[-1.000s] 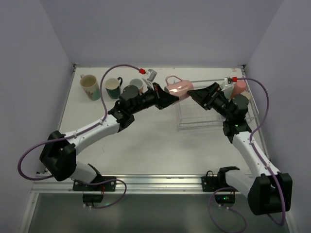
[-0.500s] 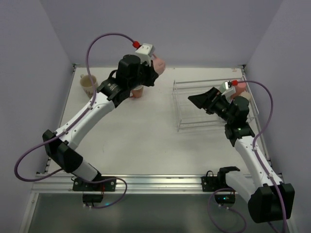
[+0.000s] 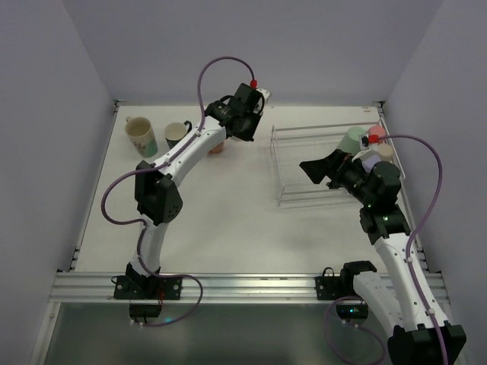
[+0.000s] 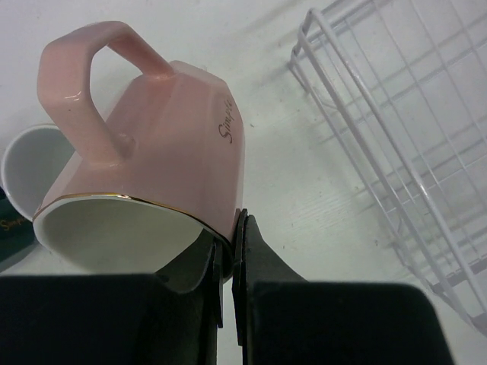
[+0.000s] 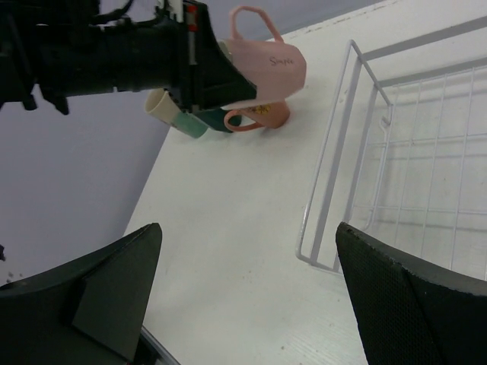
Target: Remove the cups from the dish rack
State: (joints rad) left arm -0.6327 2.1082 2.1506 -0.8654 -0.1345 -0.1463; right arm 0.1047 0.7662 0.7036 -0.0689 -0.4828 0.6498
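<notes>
Your L gripper (image 4: 228, 228) is pinched tight on the rim of the pink mug (image 4: 175, 129), 1 finger inside, 1 outside. The mug is tipped on its side w/ handle up, held in the air over the far end of the table, just left of the dish rack (image 3: 304, 129) and outside it. The salmon cup (image 3: 217, 147), dark green mug (image 3: 177, 134) and cream mug (image 3: 141, 135) stand on the table nearby. Your R gripper (image 3: 312, 171) hangs over the rack w/ jaws spread wide, holding nothing. A mint cup (image 3: 354, 141) sits at the rack's right end.
</notes>
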